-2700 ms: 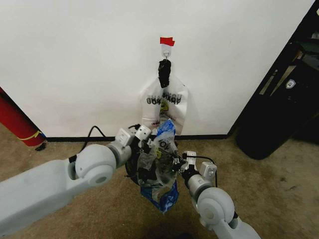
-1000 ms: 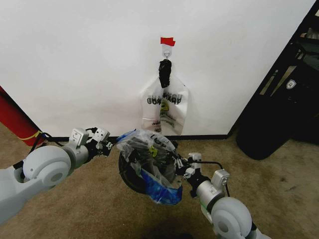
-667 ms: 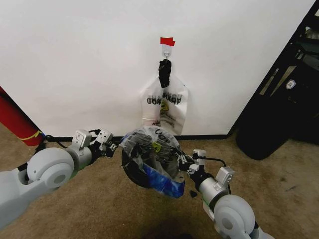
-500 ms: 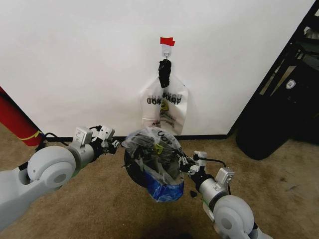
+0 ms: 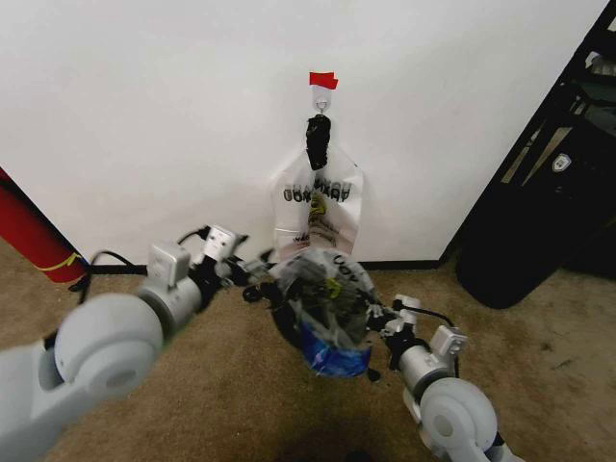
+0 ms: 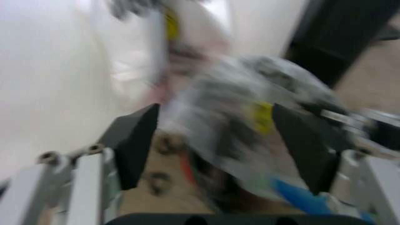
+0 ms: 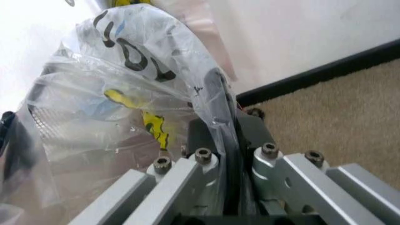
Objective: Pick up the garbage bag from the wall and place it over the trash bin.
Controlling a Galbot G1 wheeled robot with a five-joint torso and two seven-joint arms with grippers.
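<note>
The garbage bag (image 5: 327,294) is see-through plastic with black letters, a yellow smiley and a blue patch. It lies draped over the top of the black mesh trash bin (image 5: 287,316), on the carpet below the white wall (image 5: 144,115). My right gripper (image 5: 377,322) sits at the bin's right side, shut on the bag's plastic edge (image 7: 216,108); my right gripper (image 7: 222,154) shows this up close. My left gripper (image 5: 255,279) is at the bag's left side. My left gripper (image 6: 218,140) stands open, with the bag (image 6: 250,117) just beyond its fingers.
Whitish printed bags (image 5: 318,207) tied with black hang from a hook under red tape (image 5: 322,80) right behind the bin. A tall black bag-like object (image 5: 539,221) stands at the right. A red cylinder (image 5: 29,236) leans at the left, and a black cable (image 5: 106,260) loops from my left arm.
My left gripper has let go of the bag, drawn back to the left, then come right again up to the bag's side. The bag now spreads over the bin, which has shifted slightly right.
</note>
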